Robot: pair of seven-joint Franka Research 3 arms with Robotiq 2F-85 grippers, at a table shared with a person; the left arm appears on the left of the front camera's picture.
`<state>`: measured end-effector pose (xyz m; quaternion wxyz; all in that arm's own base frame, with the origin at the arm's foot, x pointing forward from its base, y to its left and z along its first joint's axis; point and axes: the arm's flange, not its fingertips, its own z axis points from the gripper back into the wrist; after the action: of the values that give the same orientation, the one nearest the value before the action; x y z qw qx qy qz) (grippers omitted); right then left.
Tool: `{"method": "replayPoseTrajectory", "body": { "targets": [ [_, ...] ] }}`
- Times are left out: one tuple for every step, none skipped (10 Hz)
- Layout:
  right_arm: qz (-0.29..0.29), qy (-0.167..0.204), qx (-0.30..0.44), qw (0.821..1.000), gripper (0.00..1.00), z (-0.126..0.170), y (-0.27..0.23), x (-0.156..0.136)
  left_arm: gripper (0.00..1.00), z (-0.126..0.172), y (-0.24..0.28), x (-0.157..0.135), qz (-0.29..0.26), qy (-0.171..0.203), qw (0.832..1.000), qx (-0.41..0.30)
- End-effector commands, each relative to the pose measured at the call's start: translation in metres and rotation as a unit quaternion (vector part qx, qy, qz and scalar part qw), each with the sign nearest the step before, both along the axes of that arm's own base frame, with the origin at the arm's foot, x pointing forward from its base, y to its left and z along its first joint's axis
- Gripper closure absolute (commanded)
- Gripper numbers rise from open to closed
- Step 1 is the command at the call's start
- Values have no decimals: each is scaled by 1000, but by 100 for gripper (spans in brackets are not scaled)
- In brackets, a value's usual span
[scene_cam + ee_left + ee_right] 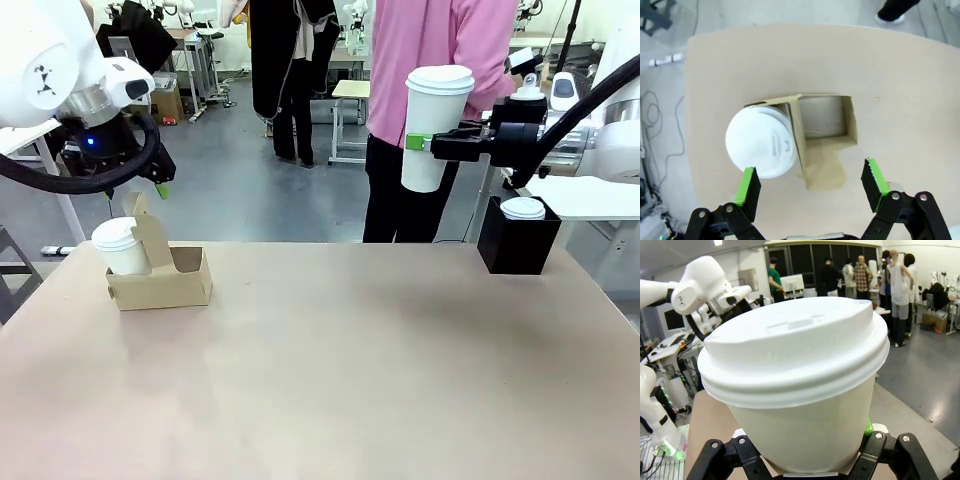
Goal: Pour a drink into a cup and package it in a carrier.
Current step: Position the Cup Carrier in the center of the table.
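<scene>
Your cup (437, 120), lidded and upright, hangs in the air at the worktop's (350, 380) far right, beside the black box (515, 250). The right gripper (425, 143) is clamped round its middle, its arm reaching in level. You're at the packaging step: the carrier (160, 285) sits well apart at the left, with another cup (120, 245) seated and one hole (822, 117) free. Carry yours across and lower it there. The left gripper (811, 186) hovers above the carrier, jaws spread, grasping nothing.
</scene>
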<state>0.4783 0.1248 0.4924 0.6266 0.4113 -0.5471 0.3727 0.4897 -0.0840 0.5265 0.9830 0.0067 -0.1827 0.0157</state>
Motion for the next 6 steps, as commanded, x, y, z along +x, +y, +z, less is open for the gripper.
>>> {"method": "replayPoseTrajectory", "body": {
  "targets": [
    [2, -3, 2, 1000, 19, 4, 1, -2, 0, -3, 1, 12, 32, 7, 999, 11],
    [2, -3, 2, 1000, 19, 4, 1, -2, 0, -11, 3, 17, 37, 9, 999, 8],
    [2, -3, 2, 1000, 19, 4, 1, -2, 0, -15, 6, 20, 41, 10, 999, 11],
    [2, -3, 2, 1000, 19, 4, 1, -2, 0, -17, 7, 24, 51, 10, 999, 6],
    [2, -3, 2, 1000, 19, 4, 1, -2, 60, -19, 9, 26, 51, 16, 999, 4],
    [2, -3, 2, 1000, 19, 4, 1, -2, 60, -20, 11, 26, 52, 16, 998, 3]
  ]
}}
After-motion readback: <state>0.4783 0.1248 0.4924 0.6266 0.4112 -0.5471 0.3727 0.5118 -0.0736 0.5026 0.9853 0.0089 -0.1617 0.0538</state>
